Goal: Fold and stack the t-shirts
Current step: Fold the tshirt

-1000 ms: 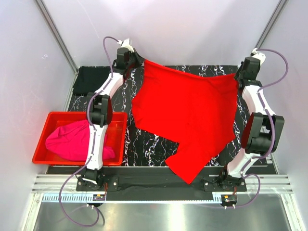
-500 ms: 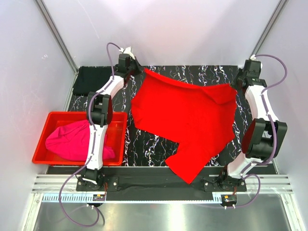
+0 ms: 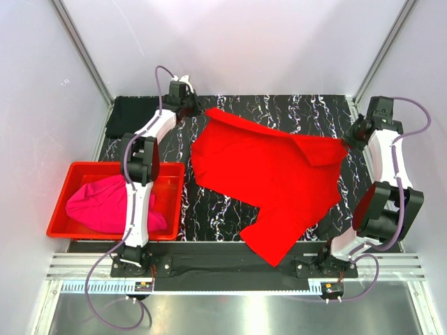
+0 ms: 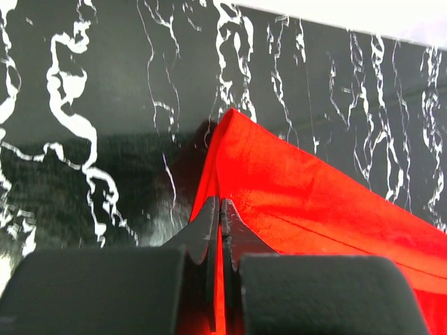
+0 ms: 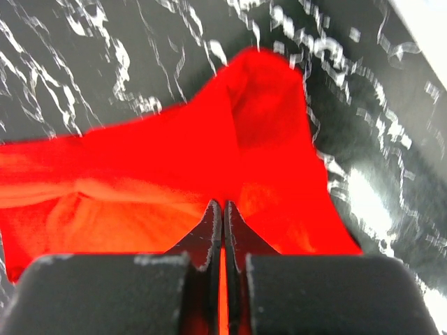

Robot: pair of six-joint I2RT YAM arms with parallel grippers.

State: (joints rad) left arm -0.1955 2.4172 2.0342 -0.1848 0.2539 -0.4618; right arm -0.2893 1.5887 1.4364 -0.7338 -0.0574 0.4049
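Top external view: at far left a red bin [image 3: 59,202] sits beside the table's near left corner, holding a bunched magenta t-shirt [image 3: 101,206] whose right side is covered by the left arm. Behind the bin, a black t-shirt [image 3: 129,115] lies on the far left corner of the black, white-veined marble table [image 3: 279,105]; its folds are too dark to make out. Plain white walls [image 3: 265,42] with metal corner posts close in the space, and a metal rail [image 3: 230,269] runs along the near edge.

The left gripper [image 3: 198,108] is low at the far edge, clamped on one corner of the red t-shirt [image 3: 272,174]. The shirt is spread across the middle of the table, its near flap reaching the front edge and hiding the marble beneath. At the far right, the right gripper [image 3: 350,137] pinches the other corner, where the cloth is doubled over.

Left wrist view shows the closed fingertips [image 4: 211,216] nipping the red edge. Right wrist view is blurred, yet the narrow jaws meet on red cloth there too.
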